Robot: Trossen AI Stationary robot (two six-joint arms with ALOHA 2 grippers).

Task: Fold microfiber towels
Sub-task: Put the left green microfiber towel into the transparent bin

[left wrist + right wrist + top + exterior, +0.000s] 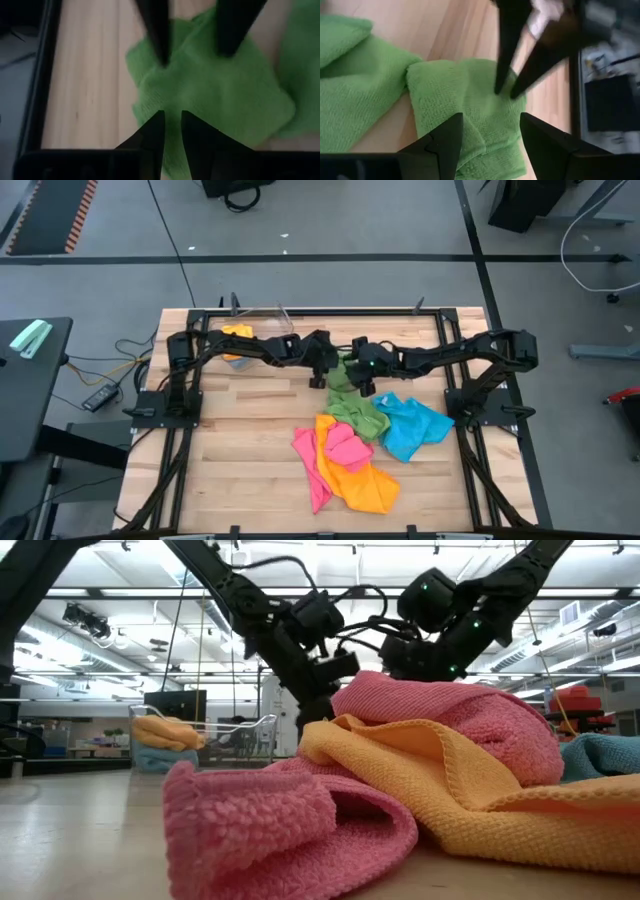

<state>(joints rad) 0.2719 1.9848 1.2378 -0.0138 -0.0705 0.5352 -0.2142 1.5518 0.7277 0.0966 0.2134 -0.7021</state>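
Left gripper [170,117] hangs directly over the green towel [352,402], its fingers nearly together with only a thin slot between the tips; whether any fabric sits in that slot cannot be told. Right gripper [490,122] faces it from the opposite side of the same towel end, fingers spread wide and holding nothing. Both grippers meet over the far end of the green towel, near the middle of the counter [240,440].

The green towel lies crumpled, its long axis running from the grippers toward the near-right, where it joins the pile. The end under the grippers shows a doubled flap with a rounded edge. Neither arm is clearly nearer; the tips of each appear in the other's wrist view, close together above the cloth.

Beyond the green towel lie the blue towel [412,427] to the right, and the pink towel [340,445] resting on the orange towel [360,480] toward the near edge. A clear bin [250,335] with folded cloth stands at the far left.

Judgement: the next move likely depends on a pinch at that flap edge.
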